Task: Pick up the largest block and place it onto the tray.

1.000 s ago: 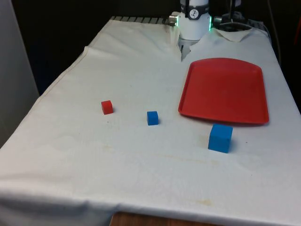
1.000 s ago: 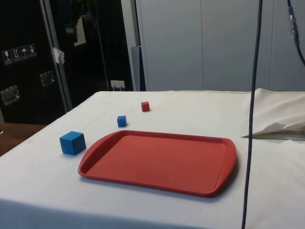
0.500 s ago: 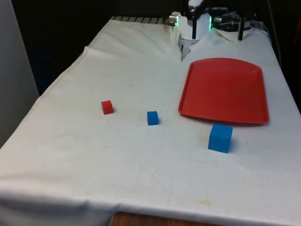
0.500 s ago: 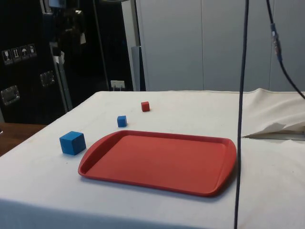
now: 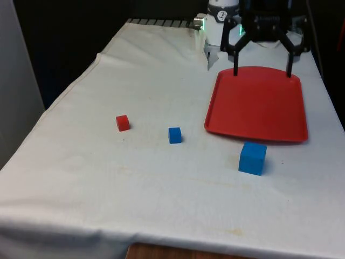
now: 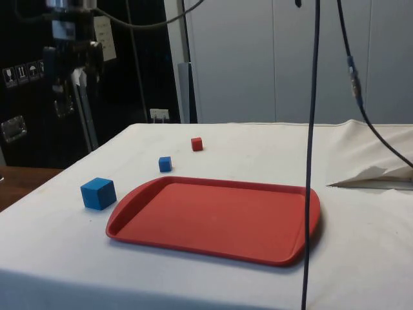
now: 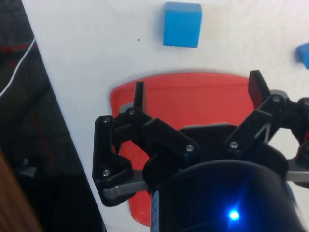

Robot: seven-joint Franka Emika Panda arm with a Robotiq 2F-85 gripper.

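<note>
Table under a white cloth (image 5: 161,178), slightly wrinkled and faintly stained near the front edge; black curtains behind in the front view, pale wall panels and a dark cabinet (image 6: 39,84) at the back in the side view. Cloth bunched up into a fold (image 6: 377,171) at the robot's end.

Red tray (image 5: 257,102) lying flat on the front view's right, nothing on it. Large blue block (image 5: 252,157) on the cloth just beside the tray's near edge, apart from it; same block (image 7: 182,24) seen past the tray's rim in the wrist view. Small blue block (image 5: 174,135) near the middle, small red block (image 5: 123,122) further toward the front view's left, each well apart from the others. Dark cables (image 6: 312,148) hanging across the side view, in front of the tray.

Gripper (image 5: 262,72) hovering above the tray's near end, fingers spread wide, nothing between them.

Small white stickers with symbols (image 6: 26,71) on the cabinet, too small to read.
</note>
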